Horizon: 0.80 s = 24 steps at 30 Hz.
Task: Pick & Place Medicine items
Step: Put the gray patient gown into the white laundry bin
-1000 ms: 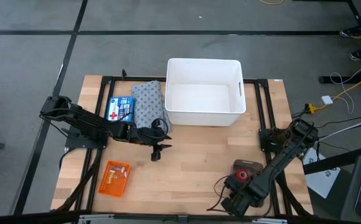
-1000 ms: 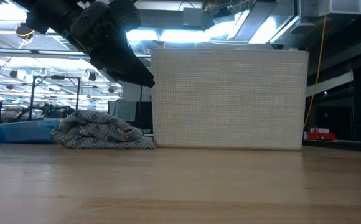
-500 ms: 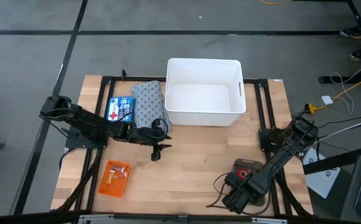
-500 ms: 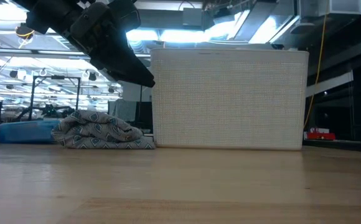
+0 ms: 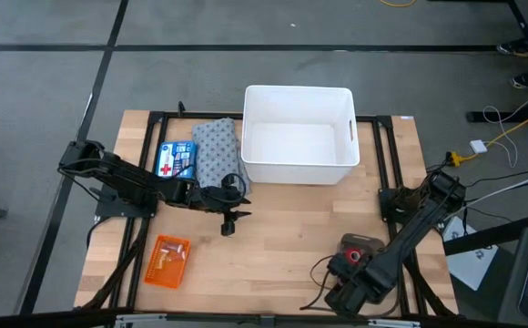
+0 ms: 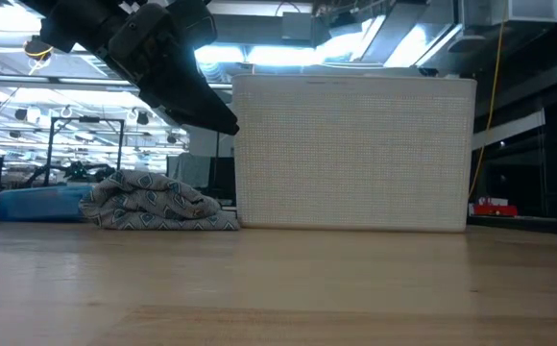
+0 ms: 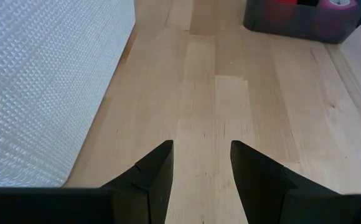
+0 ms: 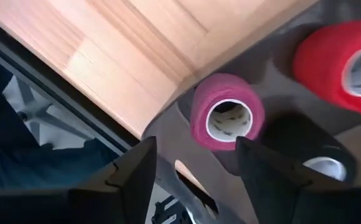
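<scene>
left gripper [image 7: 200,158] parted, right gripper [image 8: 196,163] seemingly parted

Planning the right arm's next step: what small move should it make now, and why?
Probably lower the right gripper onto the pink tape roll: its jaws stand open right over that roll in the dark grey tray, holding nothing, while the left gripper waits open over bare wood.

Matt wooden table [image 5: 282,228], seemingly plastic bin [image 5: 298,169]

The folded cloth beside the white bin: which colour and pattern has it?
Grey cloth with a small repeating pattern, clearest in the low view.
</scene>
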{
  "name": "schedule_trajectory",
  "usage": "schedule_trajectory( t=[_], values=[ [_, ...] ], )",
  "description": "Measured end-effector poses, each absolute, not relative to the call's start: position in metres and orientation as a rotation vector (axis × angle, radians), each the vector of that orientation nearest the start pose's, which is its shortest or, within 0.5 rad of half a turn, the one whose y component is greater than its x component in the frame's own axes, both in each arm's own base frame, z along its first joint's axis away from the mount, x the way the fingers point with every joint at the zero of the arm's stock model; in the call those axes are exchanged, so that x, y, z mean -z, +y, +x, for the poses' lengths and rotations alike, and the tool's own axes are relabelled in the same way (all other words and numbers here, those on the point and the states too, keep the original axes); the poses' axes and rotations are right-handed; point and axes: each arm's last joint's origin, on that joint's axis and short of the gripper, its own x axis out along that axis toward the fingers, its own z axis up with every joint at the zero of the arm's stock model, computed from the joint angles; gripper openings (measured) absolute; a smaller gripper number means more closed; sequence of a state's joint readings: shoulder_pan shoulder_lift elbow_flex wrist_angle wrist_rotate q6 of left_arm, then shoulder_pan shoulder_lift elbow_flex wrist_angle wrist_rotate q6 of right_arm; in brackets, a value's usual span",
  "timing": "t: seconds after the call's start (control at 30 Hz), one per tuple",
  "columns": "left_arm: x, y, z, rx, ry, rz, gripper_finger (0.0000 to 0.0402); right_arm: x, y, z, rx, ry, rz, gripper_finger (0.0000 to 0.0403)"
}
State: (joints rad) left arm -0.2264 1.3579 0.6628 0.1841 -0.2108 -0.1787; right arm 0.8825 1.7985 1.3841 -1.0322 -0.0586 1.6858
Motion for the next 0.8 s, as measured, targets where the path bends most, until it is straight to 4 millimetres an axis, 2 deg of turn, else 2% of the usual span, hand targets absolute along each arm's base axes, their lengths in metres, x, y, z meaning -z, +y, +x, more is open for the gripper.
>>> schedule_trajectory(
  t=[0.23,0.33,0.43,0.57,0.67,0.8],
  values=[
    [-0.204,-0.056,0.269,-0.029,0.498,-0.064,0.0157,-0.262,0.262,0.215,0.575,1.438,0.676,0.0215],
    [-0.204,-0.056,0.269,-0.028,0.498,-0.062,0.0157,-0.279,0.261,0.214,0.575,1.36,0.619,0.0213],
    [-0.204,-0.056,0.269,-0.035,0.497,-0.061,0.0157,-0.291,0.259,0.216,0.541,1.164,0.493,0.0212],
    [-0.203,-0.056,0.268,-0.053,0.507,-0.098,0.0157,-0.299,0.255,0.222,0.546,0.75,0.23,0.0212],
    [-0.197,-0.06,0.263,-0.047,0.583,-0.101,0.0157,-0.301,0.251,0.23,0.601,0.492,0.084,0.0212],
    [-0.186,-0.066,0.252,-0.071,0.719,-0.107,0.0157,-0.299,0.242,0.246,0.665,0.366,-0.038,0.0212]
  ],
)
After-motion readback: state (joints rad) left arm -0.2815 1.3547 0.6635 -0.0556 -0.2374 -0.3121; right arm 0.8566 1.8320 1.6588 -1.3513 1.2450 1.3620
